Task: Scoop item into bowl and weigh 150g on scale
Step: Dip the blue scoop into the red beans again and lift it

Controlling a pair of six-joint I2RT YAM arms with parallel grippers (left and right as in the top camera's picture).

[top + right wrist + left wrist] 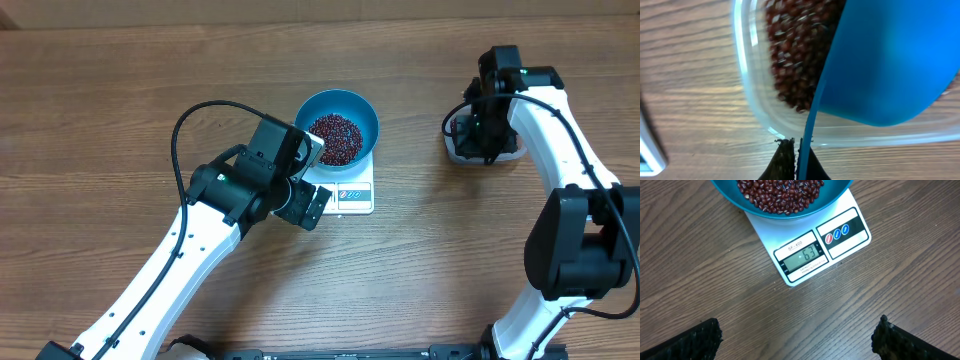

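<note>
— Fingers (700, 342) on the left gripper (797, 341): state?
— Spread wide, nothing between them. Both dark tips sit at the bottom corners of the left wrist view, with bare table (900, 280) under the gap. The gripper hangs just beside the scale (765, 227), on its display side.
— Scale itself?
— White, flat on the table. Display strip (802, 257) reads 63, with red and blue buttons (837, 234) next to it.
— Bowl?
— Blue bowl (832, 197) sits on the scale, covering most of the platform. Beans (780, 192), dark red-brown, lie heaped inside, below the rim.
— Right gripper (800, 157)?
— Clenched on the thin blue handle of the scoop (890, 65). The handle runs up from between the fingers. The scoop body is tilted over the clear tub (752, 100). Cannot tell whether it touches what lies in there.
— Tub contents?
— More of the same beans, blurred in the right wrist view.
— Tub position?
— From overhead: on the table, well apart from the scale, on the robot's right of it. The right arm bends over it.
</note>
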